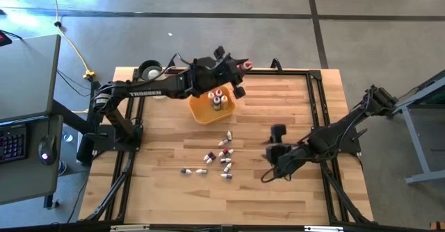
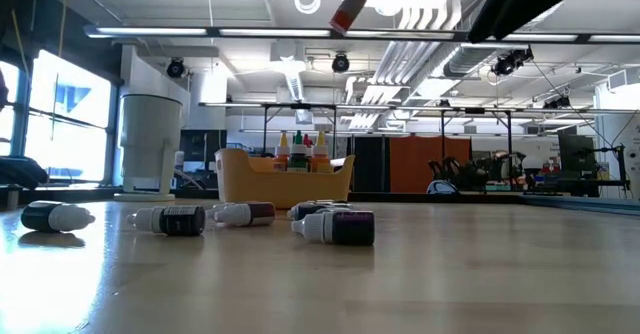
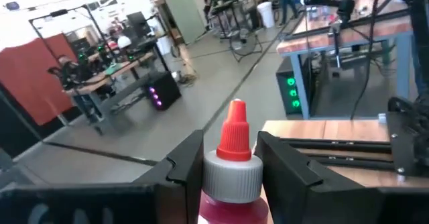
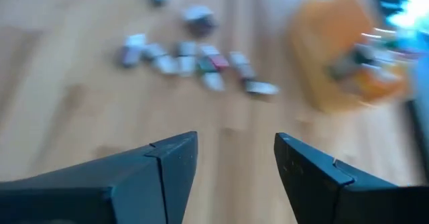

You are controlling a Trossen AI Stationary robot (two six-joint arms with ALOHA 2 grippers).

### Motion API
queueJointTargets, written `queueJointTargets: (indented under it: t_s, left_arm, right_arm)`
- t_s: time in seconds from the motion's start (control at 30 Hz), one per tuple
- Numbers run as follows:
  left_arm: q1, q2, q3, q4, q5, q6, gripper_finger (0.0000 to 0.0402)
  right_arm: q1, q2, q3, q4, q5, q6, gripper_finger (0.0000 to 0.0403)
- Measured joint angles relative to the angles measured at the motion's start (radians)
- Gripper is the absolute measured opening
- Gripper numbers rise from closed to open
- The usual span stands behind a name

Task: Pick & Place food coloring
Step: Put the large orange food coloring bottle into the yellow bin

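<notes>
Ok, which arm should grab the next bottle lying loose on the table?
Probably the right: its pincer is open and empty beside the loose bottles, while the left pincer holds a red bottle past the tray.

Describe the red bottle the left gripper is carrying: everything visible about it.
The red bottle has a red cone tip on a pale grey ribbed collar, with a translucent, plastic-looking body showing red liquid. The left gripper is shut on it, one dark finger on each side of its neck, nothing else touching. In the low view it hangs tilted, high above the table. From above it sits just past the yellow tray, near the table's far edge.
</notes>
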Motion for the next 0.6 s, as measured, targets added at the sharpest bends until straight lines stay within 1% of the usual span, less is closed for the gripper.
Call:
queueJointTargets:
  t_s: [0.03, 0.13, 0.2, 0.27, 0.37, 0.43, 0.53, 0.6]
  left_arm:
    - [0.014, 0.0, 0.0, -0.001, 0.032, -0.001, 0.0114]
    - [0.054, -0.002, -0.026, 0.029, 0.169, -0.028, 0.0114]
    - [0.077, -0.002, -0.071, 0.071, 0.248, -0.065, 0.0114]
    - [0.097, -0.002, -0.129, 0.118, 0.297, -0.099, 0.0114]
    - [0.112, -0.002, -0.236, 0.222, 0.346, -0.145, 0.0114]
    - [0.113, -0.001, -0.319, 0.304, 0.355, -0.155, 0.0114]
    - [0.105, 0.0, -0.447, 0.479, 0.351, -0.163, 0.0115]
    - [0.093, 0.0, -0.538, 0.628, 0.351, -0.198, 0.0115]
  right_arm:
    - [0.0, -0.011, 0.0, -0.023, 0.046, 0.028, 0.0193]
    - [0.0, -0.041, 0.0, -0.112, 0.165, 0.14, 0.0193]
    - [0.002, -0.057, 0.0, -0.173, 0.218, 0.223, 0.0193]
    - [0.009, -0.066, 0.0, -0.224, 0.249, 0.295, 0.0193]
    - [0.022, -0.068, 0.0, -0.262, 0.282, 0.374, 0.0193]
    - [0.033, -0.068, 0.0, -0.265, 0.3, 0.397, 0.0193]
    - [0.046, -0.068, 0.0, -0.264, 0.312, 0.41, 0.0193]
    - [0.053, -0.068, 0.0, -0.261, 0.328, 0.411, 0.0193]
